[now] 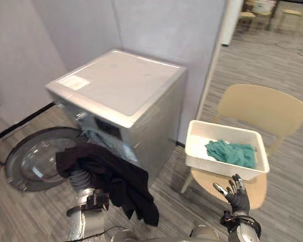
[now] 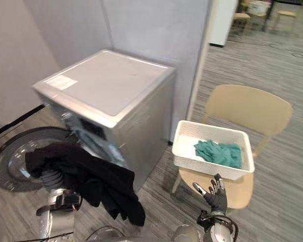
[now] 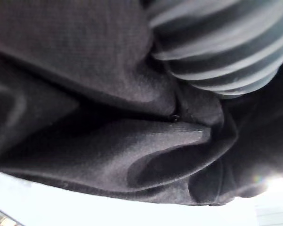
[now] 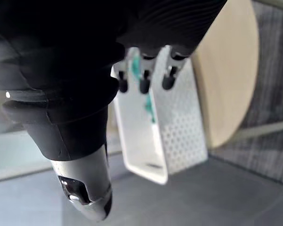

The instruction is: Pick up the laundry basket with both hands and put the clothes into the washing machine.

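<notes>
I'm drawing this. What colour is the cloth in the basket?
Teal green cloth; best in left eye view.

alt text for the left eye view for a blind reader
A black garment drapes over the left hand before a silver washing machine with its round door open. Beside it, a white laundry basket holding green clothes sits on a tan chair, with the open right hand in front.

A washing machine (image 1: 121, 85) of matt, brushed silver metal; its round door (image 1: 33, 161) is glossy glass. White perforated plastic basket (image 1: 217, 169). Soft green cloth (image 1: 232, 153). Matt black cloth (image 1: 116, 176). Smooth pale wooden chair (image 1: 262, 108).
</notes>
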